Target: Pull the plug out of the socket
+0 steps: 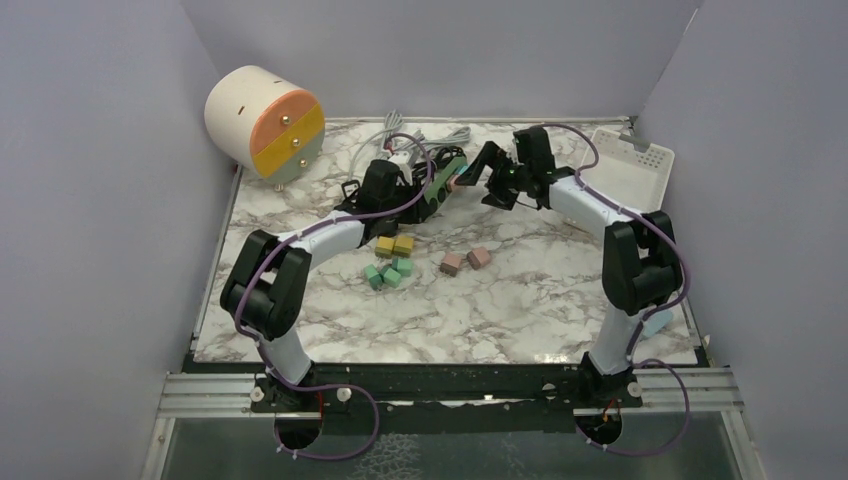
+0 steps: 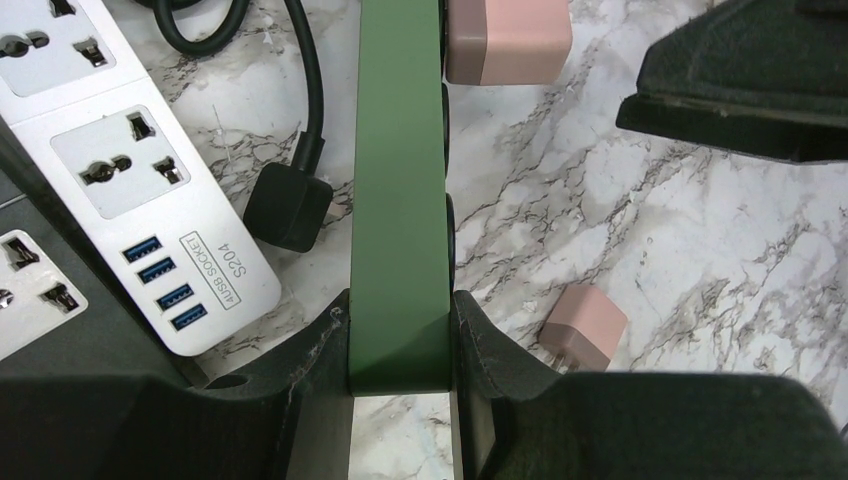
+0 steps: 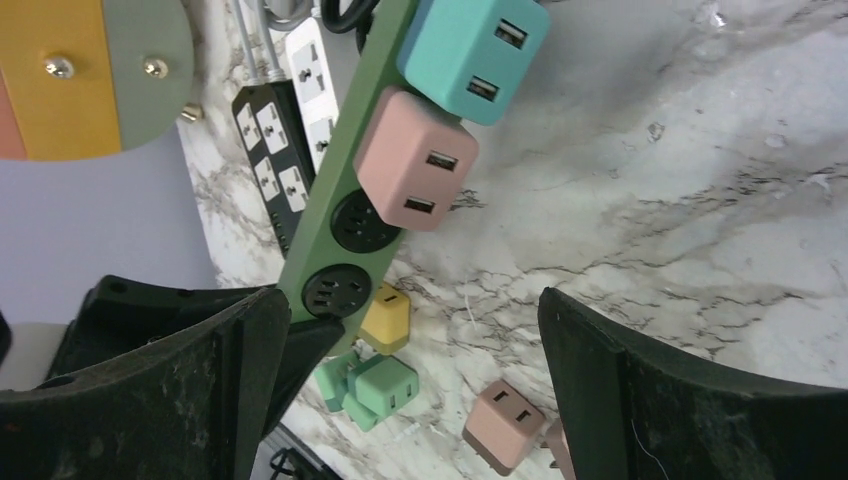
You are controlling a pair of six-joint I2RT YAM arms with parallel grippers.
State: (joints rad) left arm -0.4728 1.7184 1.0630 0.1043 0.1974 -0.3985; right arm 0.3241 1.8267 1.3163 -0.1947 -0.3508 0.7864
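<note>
A green power strip (image 3: 330,210) is held up over the back of the table, also seen from above (image 1: 447,180). A pink plug (image 3: 415,160) and a teal plug (image 3: 473,55) sit in its sockets. My left gripper (image 2: 400,345) is shut on the strip's near end (image 2: 398,200); the pink plug (image 2: 508,38) shows beyond. My right gripper (image 3: 410,385) is open and empty, just short of the pink plug, and in the top view (image 1: 482,170) it sits at the strip's right side.
A white power strip (image 2: 120,160) and a black one (image 3: 270,140) lie left of the green strip, with cables. Loose yellow (image 1: 394,245), green (image 1: 388,272) and pink (image 1: 465,261) plugs lie mid-table. A round drum (image 1: 264,122) stands back left, a white tray (image 1: 632,160) back right.
</note>
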